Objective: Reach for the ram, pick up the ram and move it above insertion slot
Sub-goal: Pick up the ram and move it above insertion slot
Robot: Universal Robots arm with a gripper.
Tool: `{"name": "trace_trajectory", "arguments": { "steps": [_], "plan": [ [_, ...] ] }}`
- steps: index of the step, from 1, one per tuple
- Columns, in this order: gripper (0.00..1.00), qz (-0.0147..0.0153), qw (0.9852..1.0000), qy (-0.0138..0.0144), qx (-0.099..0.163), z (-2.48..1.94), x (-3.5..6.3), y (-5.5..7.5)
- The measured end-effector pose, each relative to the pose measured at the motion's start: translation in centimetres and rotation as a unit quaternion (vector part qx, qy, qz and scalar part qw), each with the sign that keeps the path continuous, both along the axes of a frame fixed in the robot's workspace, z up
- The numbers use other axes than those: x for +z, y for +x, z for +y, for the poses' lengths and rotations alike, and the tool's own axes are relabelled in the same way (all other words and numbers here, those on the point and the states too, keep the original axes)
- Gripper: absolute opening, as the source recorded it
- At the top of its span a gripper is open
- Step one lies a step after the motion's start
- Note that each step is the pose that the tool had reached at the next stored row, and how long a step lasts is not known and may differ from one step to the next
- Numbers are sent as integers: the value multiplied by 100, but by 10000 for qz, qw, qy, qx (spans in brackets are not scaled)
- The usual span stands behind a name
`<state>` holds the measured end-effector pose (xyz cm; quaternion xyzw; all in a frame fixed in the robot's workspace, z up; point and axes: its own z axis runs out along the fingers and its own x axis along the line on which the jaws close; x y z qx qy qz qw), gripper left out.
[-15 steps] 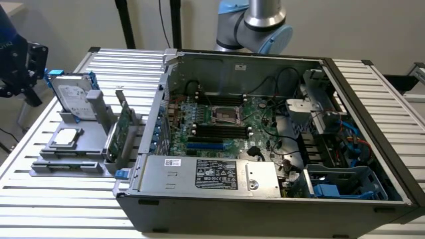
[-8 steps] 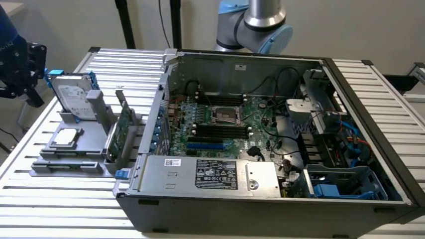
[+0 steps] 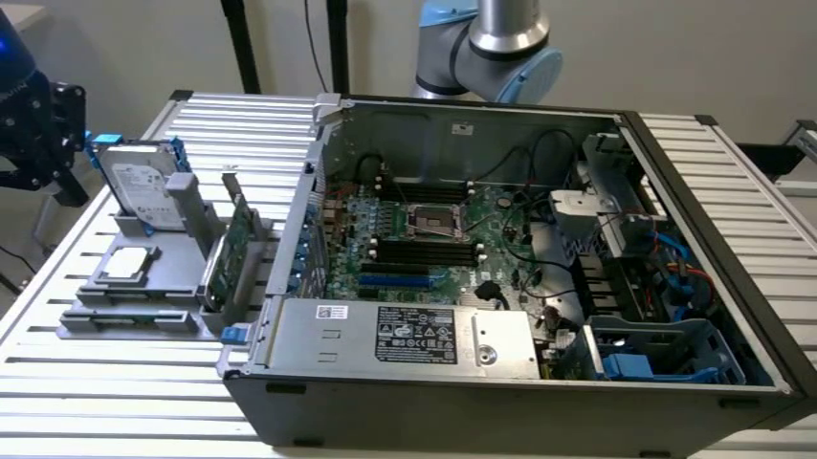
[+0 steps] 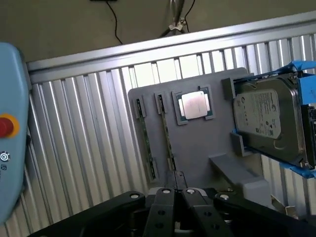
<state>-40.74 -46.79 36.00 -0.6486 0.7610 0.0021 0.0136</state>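
Two thin green ram sticks (image 4: 167,133) (image 4: 146,143) stand on edge in slots of a grey holder (image 4: 197,148). My gripper (image 4: 176,193) hovers some way above the holder, its black fingers shut together with nothing between them, and its tips line up near the end of the closer stick. In the exterior view my dark gripper (image 3: 42,143) hangs off the left end of the table, apart from the grey holder (image 3: 141,306). The black insertion slots (image 3: 428,251) lie on the motherboard inside the open computer case (image 3: 511,382).
The holder also carries a CPU chip (image 4: 196,104) and an upright hard drive (image 4: 269,121) in a blue frame. A bigger green card with a bracket (image 3: 230,253) stands between holder and case. A blue pendant with a red button (image 4: 7,126) is at one side.
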Motion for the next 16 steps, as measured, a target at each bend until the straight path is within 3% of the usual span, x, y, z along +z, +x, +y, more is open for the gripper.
{"name": "trace_trajectory", "arguments": {
  "steps": [3, 8, 14, 16],
  "plan": [
    [11, -17, 9996, -1, 272, -1, -9, 0],
    [11, -27, 9978, -3, 660, 0, -20, -1],
    [11, -29, 9976, -3, 688, -10, -31, 0],
    [18, -28, 9976, -4, 687, -24, -37, 0]
  ]
}}
